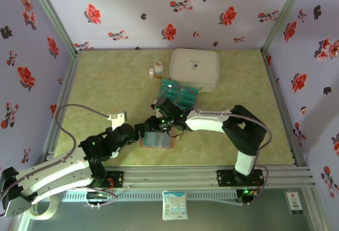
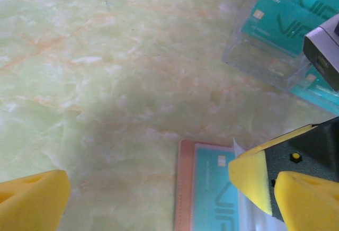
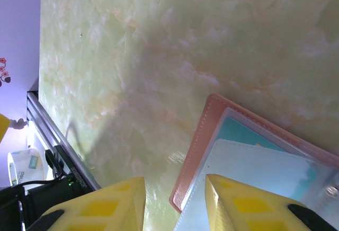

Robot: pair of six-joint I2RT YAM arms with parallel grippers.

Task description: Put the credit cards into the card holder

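Both arms over the open card holder point(image 1: 158, 141) at the near edge of the bench point(image 1: 106, 82).
The card holder lies flat and open near the middle of the bench's near edge, with one teal credit card point(image 2: 212, 202) inside it under a clear sleeve. The left gripper point(image 2: 153, 199) hangs over the holder's edge with its jaws spread wide and empty. The right gripper point(image 3: 175, 204) is above a corner of the holder, its jaws narrowly parted with nothing between them. More credit cards point(image 1: 179, 94) lie in a clear tray point(image 2: 249, 61) just beyond the holder, toward the far edge.
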